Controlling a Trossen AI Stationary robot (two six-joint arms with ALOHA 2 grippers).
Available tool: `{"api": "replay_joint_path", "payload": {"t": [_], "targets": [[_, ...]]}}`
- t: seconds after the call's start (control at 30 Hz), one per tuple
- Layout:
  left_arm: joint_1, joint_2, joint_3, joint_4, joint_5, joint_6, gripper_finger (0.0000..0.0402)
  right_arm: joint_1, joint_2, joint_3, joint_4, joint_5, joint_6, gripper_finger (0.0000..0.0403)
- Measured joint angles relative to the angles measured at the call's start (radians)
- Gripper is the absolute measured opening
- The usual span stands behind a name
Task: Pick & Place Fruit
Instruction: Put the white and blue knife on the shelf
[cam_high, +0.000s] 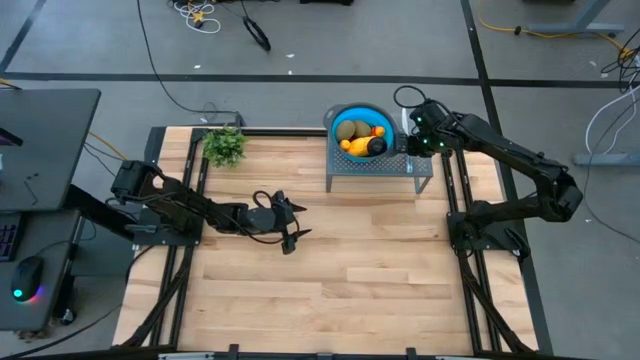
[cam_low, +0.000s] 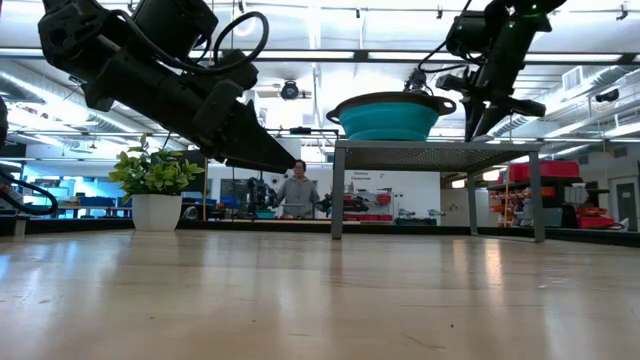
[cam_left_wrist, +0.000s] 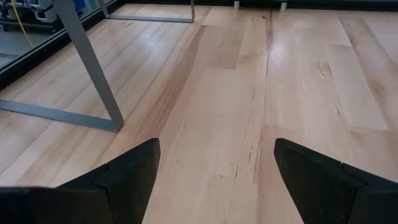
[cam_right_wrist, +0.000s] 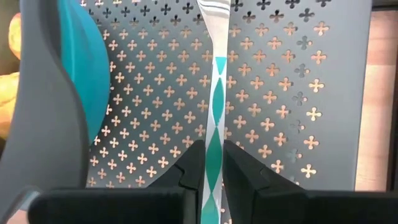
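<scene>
Readable text: I find none in any of my four views.
Brands, numbers: none I can make out on either arm or on the table (cam_high: 330, 260).
Signs in the room: in my low view, coloured panels at about 9 o'clock and red shapes at about 3 o'clock sit behind the table; too small to read.
Utensil (cam_right_wrist: 214, 93): teal diamond pattern only, no lettering.

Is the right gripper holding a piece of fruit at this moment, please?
No: the right gripper is shut on the slim silver-and-teal utensil above the perforated grey metal rack, not on fruit.
</scene>
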Motion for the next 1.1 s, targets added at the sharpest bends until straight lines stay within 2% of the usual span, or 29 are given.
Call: {"api": "replay_joint_path", "payload": {"t": [0.27, 1.1], "targets": [[-0.003, 0.0, 0.0, 0.0, 0.0, 0.002, 0.0325, 0.0, 0.0, -0.027, 0.006, 0.0, 0.0, 0.0065], [-0.004, 0.0, 0.0, -0.001, 0.0, 0.004, 0.0325, 0.003, 0.0, -0.027, 0.034, 0.025, -0.018, 0.0069]]}}
